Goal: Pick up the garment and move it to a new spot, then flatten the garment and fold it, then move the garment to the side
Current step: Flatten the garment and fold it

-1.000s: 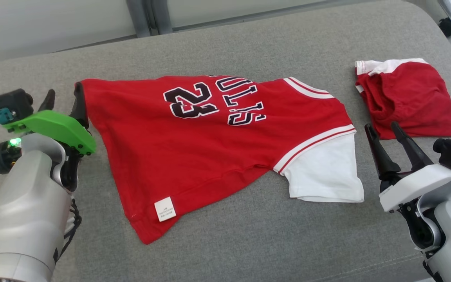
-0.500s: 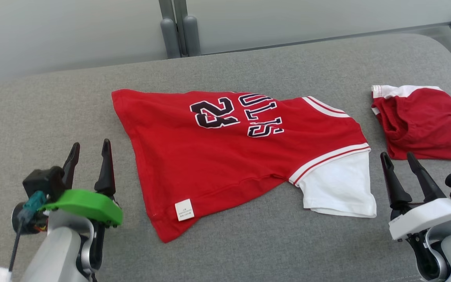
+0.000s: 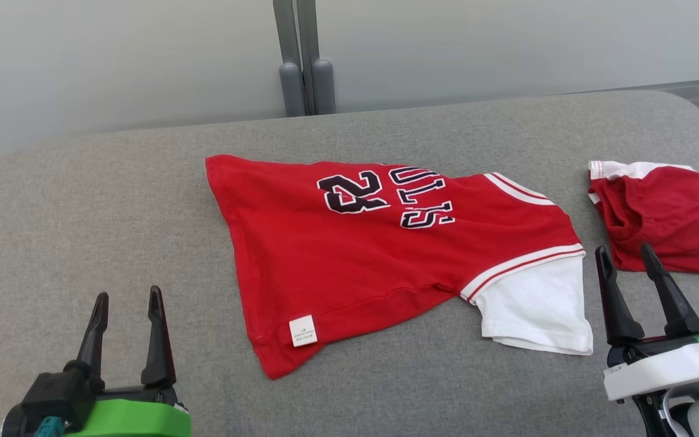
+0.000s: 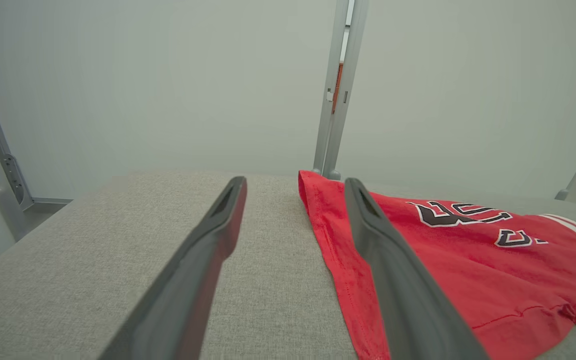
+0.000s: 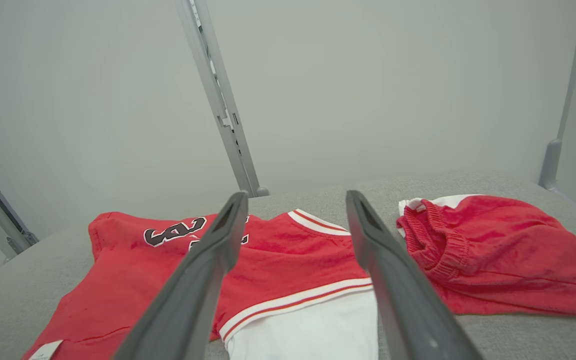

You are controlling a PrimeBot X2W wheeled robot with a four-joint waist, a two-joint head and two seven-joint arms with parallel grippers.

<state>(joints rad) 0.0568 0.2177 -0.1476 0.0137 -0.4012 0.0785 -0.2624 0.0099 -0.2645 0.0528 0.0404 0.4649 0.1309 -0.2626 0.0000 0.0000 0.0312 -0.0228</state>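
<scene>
The garment [image 3: 380, 255] is a red jersey with the number 23, dark lettering and a white sleeve, lying folded in half on the grey cushioned surface [image 3: 82, 230]. It also shows in the left wrist view [image 4: 468, 250] and the right wrist view [image 5: 288, 260]. My left gripper [image 3: 127, 298] stands open at the lower left, empty, well short of the jersey's hem. My right gripper [image 3: 624, 250] stands open at the lower right, empty, just right of the white sleeve [image 3: 537, 309].
A second red garment with white trim [image 3: 665, 218] lies crumpled at the right, behind my right gripper, and in the right wrist view [image 5: 498, 250]. A grey post [image 3: 301, 60] and pale wall panels stand behind the surface. The surface's rounded edges fall away left and right.
The head view has tilted up, so the whole scene sits lower. My left gripper has left the jersey's far left corner and drawn back to the lower left.
</scene>
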